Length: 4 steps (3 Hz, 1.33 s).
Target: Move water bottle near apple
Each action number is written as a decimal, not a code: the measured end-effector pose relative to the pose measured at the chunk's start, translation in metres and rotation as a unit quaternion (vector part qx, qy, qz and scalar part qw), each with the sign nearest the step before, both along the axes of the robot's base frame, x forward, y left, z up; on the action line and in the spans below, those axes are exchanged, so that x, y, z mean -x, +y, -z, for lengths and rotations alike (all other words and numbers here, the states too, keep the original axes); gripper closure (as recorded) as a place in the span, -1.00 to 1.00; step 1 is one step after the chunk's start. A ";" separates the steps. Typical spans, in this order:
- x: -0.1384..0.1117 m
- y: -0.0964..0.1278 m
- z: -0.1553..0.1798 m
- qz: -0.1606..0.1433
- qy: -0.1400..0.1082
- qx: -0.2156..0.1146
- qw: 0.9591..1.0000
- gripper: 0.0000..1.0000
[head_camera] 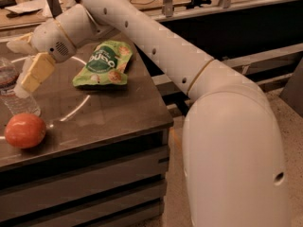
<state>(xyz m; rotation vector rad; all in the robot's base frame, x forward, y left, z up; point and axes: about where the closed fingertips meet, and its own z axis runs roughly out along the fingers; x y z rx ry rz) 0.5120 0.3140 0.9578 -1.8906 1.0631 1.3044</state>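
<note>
The water bottle (14, 91), clear ribbed plastic with a pale label band, stands upright at the left edge of the dark table (118, 112), partly cut off by the frame. The apple (24, 130), round and orange-red, sits just in front of the bottle with a small gap between them. My gripper (27, 59) is just right of the bottle's upper part. It is open, with a tan finger (37, 72) beside the bottle and a pale finger (18, 44) behind it. Nothing is held.
A flat green snack bag (102, 63) lies on the table's middle to the right of the gripper. My white arm (165, 56) spans over the table's right edge. A cluttered desk (28, 4) stands behind. The floor (289, 112) is at the right.
</note>
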 end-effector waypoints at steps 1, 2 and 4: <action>0.000 -0.051 -0.004 0.010 -0.016 -0.037 0.999 -1.00; -0.001 -0.089 -0.005 0.029 -0.024 -0.050 0.998 -1.00; 0.000 -0.129 -0.010 0.062 -0.029 -0.046 0.997 -1.00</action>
